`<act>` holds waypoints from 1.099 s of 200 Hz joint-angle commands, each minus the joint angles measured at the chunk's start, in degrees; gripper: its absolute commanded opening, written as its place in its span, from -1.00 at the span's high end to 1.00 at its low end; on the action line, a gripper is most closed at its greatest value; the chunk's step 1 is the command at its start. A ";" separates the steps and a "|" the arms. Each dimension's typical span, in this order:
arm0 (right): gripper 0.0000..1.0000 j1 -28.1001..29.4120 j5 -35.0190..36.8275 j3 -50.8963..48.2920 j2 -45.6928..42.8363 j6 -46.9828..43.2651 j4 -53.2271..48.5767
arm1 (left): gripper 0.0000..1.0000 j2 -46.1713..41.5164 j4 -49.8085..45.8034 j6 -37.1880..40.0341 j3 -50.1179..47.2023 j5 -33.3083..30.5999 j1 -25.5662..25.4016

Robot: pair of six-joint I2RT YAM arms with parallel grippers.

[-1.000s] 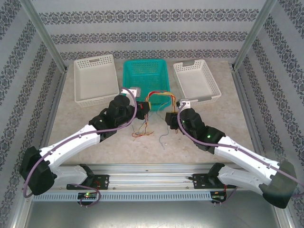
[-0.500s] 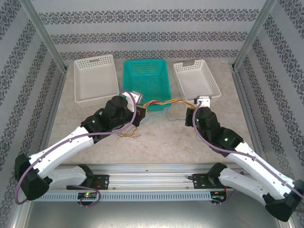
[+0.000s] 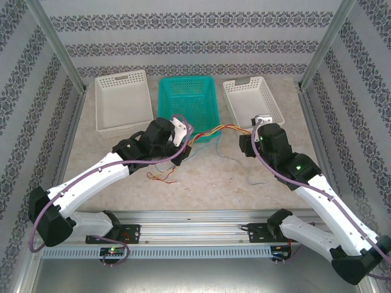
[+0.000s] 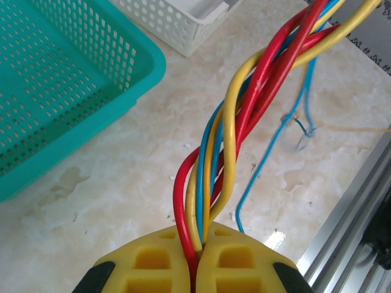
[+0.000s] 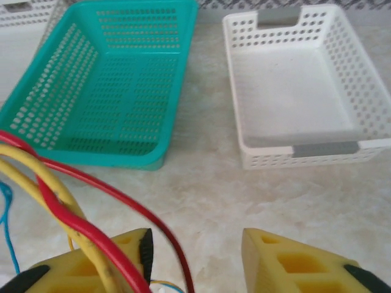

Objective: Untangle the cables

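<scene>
Pinching the twisted bundle of thin red, yellow and blue cables [image 4: 235,116] over the marbled desk [image 5: 244,201], my left tool [image 4: 197,244] is pressed together. My right tool [image 5: 195,250] stands spread, strands draped across one finger [image 5: 131,244]. Ungripped there, they could slide off and stay twisted.

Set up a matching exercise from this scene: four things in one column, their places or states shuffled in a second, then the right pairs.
Column one
1. teal perforated plastic basket
2. twisted bundle of thin red, yellow and blue cables
3. left gripper
4. right gripper

Column two
A. jaws apart, cables beside one finger
B. stretched from one gripper to the other
C. shut on the cables
D. between the left white perforated tray and the right white perforated tray

Pairs: 1-D, 2-B, 3-C, 4-A
</scene>
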 commanded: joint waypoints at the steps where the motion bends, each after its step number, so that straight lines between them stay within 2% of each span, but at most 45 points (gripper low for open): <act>1: -0.04 -0.57 -7.26 1.39 -2.62 1.11 -1.16 | 1.00 -1.05 -3.13 -1.92 1.16 1.77 0.75; 30: -0.24 -0.63 -11.67 1.95 -5.25 1.68 -2.19 | 1.00 0.81 -5.12 -6.78 4.24 1.43 1.13; 85: -0.20 -0.48 -22.66 -0.54 -9.68 8.12 1.66 | 1.00 3.97 -8.90 -11.58 9.78 -1.12 1.26; 95: -0.16 -0.42 -22.27 -0.53 -10.35 9.17 1.18 | 1.00 4.50 -10.20 -12.01 10.36 -1.81 1.22; 115: -0.16 -0.31 -16.08 -0.67 -13.04 11.11 -0.35 | 1.00 4.60 -11.67 -13.00 10.53 -3.65 1.30; 133: -0.16 -0.27 -18.04 -2.79 -14.75 11.89 2.34 | 1.00 3.99 -10.60 -13.43 10.44 -1.47 1.30; 150: -0.13 0.17 -20.53 -3.79 -12.89 11.97 3.06 | 1.00 3.47 -9.40 -12.40 10.55 1.10 1.30; 184: 0.00 0.63 -18.75 -6.48 -11.13 11.60 4.94 | 1.00 0.93 -6.78 -7.02 9.47 4.67 1.30; 220: 0.13 -0.96 -16.74 -9.63 -12.17 12.26 5.86 | 1.00 -1.48 -7.21 -4.28 8.06 -0.96 1.67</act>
